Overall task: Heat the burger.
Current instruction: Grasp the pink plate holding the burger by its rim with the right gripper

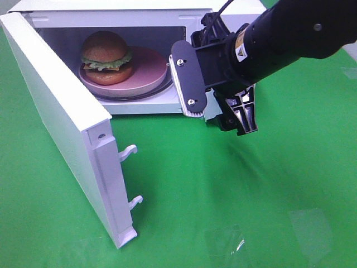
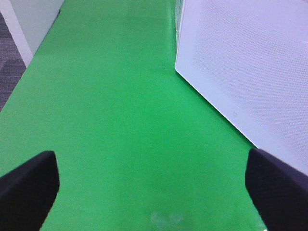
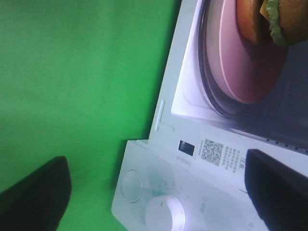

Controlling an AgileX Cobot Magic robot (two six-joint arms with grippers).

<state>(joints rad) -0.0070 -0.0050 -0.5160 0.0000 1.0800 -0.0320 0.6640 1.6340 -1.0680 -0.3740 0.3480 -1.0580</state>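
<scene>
The burger [image 1: 106, 56] has a golden-brown bun, green lettuce and cheese. It sits on a pink plate [image 1: 149, 75] inside the open white microwave [image 1: 139, 106]. The right wrist view shows the burger's edge [image 3: 255, 19] on the plate [image 3: 240, 62]. My right gripper [image 1: 215, 103] hovers just outside the oven's right front, apart from the burger, open and holding nothing. Its fingers [image 3: 33, 197] frame the control panel with a round knob [image 3: 166, 214]. My left gripper [image 2: 154, 192] appears only in its own wrist view, open and empty over the green cloth.
The microwave door [image 1: 61, 123] stands swung out to the left, its two latch hooks [image 1: 129, 151] pointing right. The left wrist view shows the door's white outer face [image 2: 240, 62]. Green cloth [image 1: 234, 190] covers the table in front.
</scene>
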